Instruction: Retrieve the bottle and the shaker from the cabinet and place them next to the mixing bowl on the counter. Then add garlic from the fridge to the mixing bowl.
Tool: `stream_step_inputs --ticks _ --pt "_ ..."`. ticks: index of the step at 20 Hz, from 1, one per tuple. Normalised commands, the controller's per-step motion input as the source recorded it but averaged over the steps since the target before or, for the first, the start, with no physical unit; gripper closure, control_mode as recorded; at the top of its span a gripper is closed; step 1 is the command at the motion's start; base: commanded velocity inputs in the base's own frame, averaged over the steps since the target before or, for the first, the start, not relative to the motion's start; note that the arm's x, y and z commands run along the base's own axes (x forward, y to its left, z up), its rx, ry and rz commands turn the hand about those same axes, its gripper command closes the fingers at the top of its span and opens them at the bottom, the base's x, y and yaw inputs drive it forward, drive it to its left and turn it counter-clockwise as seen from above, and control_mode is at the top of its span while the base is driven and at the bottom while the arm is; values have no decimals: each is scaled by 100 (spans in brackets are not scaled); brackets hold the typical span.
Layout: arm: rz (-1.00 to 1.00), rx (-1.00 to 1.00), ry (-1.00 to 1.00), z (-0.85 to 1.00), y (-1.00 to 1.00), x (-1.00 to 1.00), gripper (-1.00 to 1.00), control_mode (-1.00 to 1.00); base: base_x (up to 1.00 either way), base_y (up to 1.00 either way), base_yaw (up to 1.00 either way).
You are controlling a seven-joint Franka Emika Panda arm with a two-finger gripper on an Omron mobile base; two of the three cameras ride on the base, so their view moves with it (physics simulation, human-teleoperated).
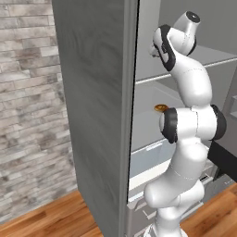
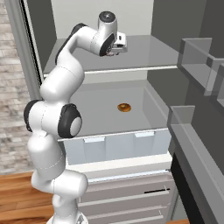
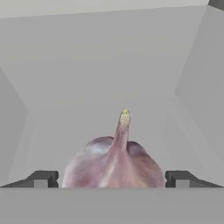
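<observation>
**Garlic between my open fingers, inside the fridge**

I am reaching into the tall grey fridge [image 1: 92,106], whose door stands open on my right. From the left base camera the fridge's outer side wall takes up much of the picture and hides part of the interior; I see my white arm against the pale shelves and a small round brown-orange thing [image 1: 161,108] lying on the lower shelf behind my elbow. The right base camera looks straight into the compartment: the flat grey upper shelf [image 2: 144,54], the lower shelf with the same brown-orange thing [image 2: 124,107] well apart from my hand, the clear drawers [image 2: 118,146] below, and the grey door bins [image 2: 197,61] off to the right. There my hand sits up at the level of the upper shelf, but it is turned away, so its fingers cannot be made out.

The hand camera gives what the other two do not: the whitish, purple-tinged garlic bulb with its pointed yellowish tip [image 3: 114,164] lies on the pale shelf directly in front of me, centred in my gripper [image 3: 112,178]. My two dark fingertips [image 3: 42,178] stand wide, one on either side of the bulb, with a narrow gap visible at each side. I am not gripping it.
</observation>
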Motion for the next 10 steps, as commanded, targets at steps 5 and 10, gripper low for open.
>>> stream_step_inputs --ticks 5,10 --pt "0 0 0 0 0 0 100 -100 0 0 0" --pt "0 0 2 -2 0 -5 100 -100 0 0 0"
